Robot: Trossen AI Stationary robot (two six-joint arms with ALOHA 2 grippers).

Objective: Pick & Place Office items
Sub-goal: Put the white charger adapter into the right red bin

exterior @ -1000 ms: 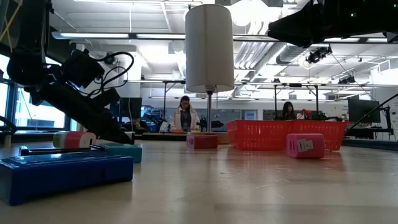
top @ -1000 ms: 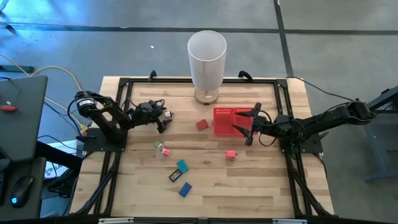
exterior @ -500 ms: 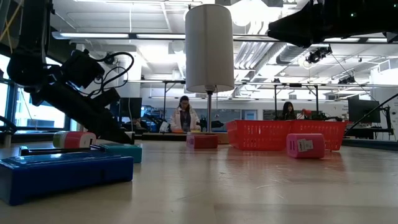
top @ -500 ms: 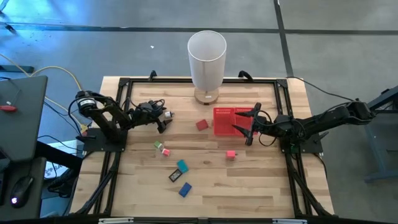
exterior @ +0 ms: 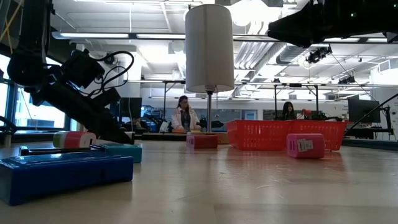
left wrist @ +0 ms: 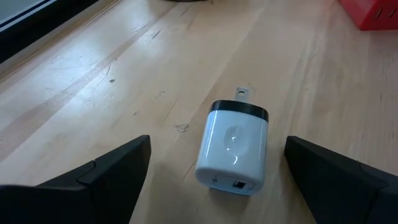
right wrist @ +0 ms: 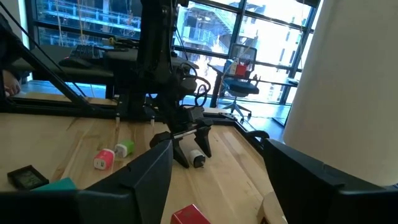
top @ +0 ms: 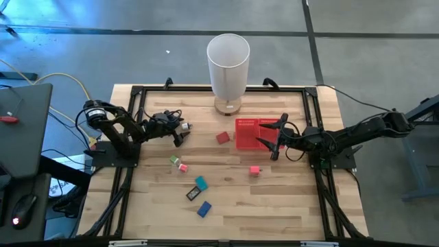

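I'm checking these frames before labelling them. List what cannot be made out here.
- Contents of the red tray: high view, the right pincer overlaps it; low view, its mesh wall blocks the inside.
- Inside of the white cylinder: low view shows only its outside.
- Print on the pink piece: low view, too small.
- White charger: left wrist view, underside hidden.

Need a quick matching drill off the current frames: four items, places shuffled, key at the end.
Items:
1. white charger
2. pink block
3. blue piece
4. red tray

Places:
A. nearest the table's front edge
B. between the open left gripper's fingers, on the wood
C. under the right gripper
D. alone on the wood in front of the tray

Pairs: 1-B, 2-D, 3-A, 4-C
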